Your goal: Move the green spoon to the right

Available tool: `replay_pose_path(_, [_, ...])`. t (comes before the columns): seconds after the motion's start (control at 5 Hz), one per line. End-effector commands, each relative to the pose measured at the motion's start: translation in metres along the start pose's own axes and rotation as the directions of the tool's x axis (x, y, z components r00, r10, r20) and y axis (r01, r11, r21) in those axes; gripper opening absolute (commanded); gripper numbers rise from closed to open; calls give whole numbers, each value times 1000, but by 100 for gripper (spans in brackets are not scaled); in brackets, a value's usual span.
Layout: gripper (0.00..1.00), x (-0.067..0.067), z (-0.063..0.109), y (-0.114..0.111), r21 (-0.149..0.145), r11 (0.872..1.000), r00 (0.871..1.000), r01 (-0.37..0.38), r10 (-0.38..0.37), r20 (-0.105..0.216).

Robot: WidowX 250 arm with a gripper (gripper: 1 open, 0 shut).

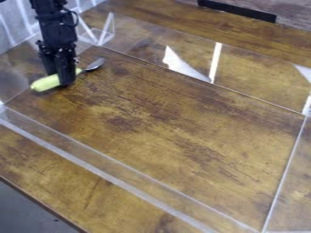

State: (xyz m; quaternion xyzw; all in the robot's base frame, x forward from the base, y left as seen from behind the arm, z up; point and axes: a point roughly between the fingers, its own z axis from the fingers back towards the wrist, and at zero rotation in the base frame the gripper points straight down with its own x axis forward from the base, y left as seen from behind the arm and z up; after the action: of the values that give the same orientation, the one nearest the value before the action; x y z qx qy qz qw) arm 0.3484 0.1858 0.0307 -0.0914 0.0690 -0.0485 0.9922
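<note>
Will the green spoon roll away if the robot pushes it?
Maybe a little: the green spoon has a thick, rounded handle. But its wider metal bowl might stop it rolling far. It looks stiff, so it probably won't bend.
</note>
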Motion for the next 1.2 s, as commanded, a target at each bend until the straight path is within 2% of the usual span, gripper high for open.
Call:
replay_pose_path(0.0, [0, -13, 35, 12, 43, 997, 996, -66, 64, 57])
replay_pose_path(1.0, [0, -20, 88, -30, 106, 989, 992, -105, 97, 76])
